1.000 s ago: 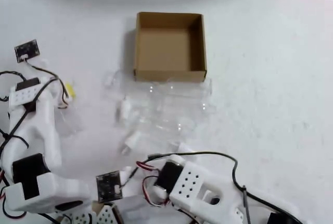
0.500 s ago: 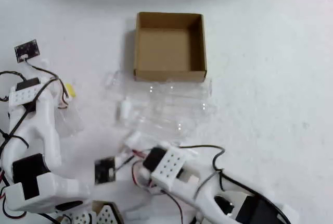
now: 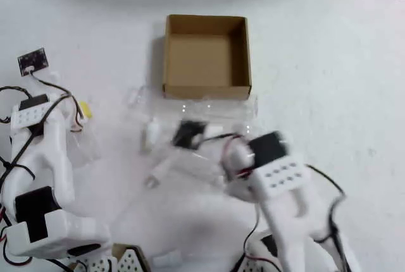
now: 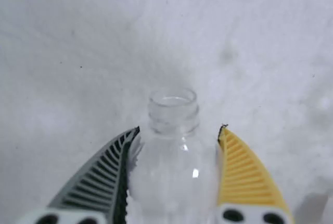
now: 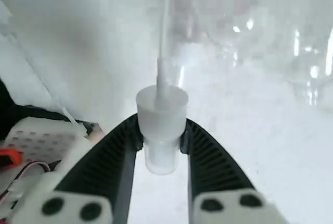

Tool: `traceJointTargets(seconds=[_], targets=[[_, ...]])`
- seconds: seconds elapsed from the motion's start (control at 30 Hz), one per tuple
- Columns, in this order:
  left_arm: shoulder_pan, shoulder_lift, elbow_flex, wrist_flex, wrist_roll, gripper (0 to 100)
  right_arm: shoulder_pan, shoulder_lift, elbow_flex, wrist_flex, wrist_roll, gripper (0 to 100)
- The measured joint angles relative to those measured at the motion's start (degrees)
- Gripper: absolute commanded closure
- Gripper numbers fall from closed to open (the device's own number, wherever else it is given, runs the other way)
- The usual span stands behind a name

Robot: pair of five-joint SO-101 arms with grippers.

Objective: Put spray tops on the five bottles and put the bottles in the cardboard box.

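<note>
Progress early: cardboard box (image 3: 207,90) empty; left gripper (image 4: 179,128) clasping uncapped bottle (image 4: 174,151); right gripper (image 5: 161,124) clamped on spray top (image 5: 161,112); all five apparently pending

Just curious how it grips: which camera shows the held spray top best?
The right wrist view: the spray top sits clamped in the right end effector, tube pointing away. In the high view it is too small to make out. The left wrist view faces an uncapped bottle.
</note>
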Motion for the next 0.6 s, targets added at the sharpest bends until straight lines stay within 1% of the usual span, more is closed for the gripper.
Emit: traceJointTargets(seconds=[0.1, 0.23, 0.37, 0.43, 0.6], targets=[[0.00, 0.00, 0.00, 0.00, 0.00, 94, 11.52, -2.20, -0.35, 1.58, 4.48, 98.2], [0.00, 0.00, 0.00, 0.00, 0.00, 94, 28.75, -2.73, -0.35, 1.67, 10.02, 98.1], [0.00, 0.00, 0.00, 0.00, 0.00, 94, 44.31, -2.73, 2.20, -2.46, 18.29, 98.1], [0.00, 0.00, 0.00, 0.00, 0.00, 94, 50.37, -2.73, 5.54, -6.15, 23.56, 98.1], [0.00, 0.00, 0.09, 0.00, 0.00, 94, 61.45, -2.73, 14.07, -15.30, 39.03, 97.1]])
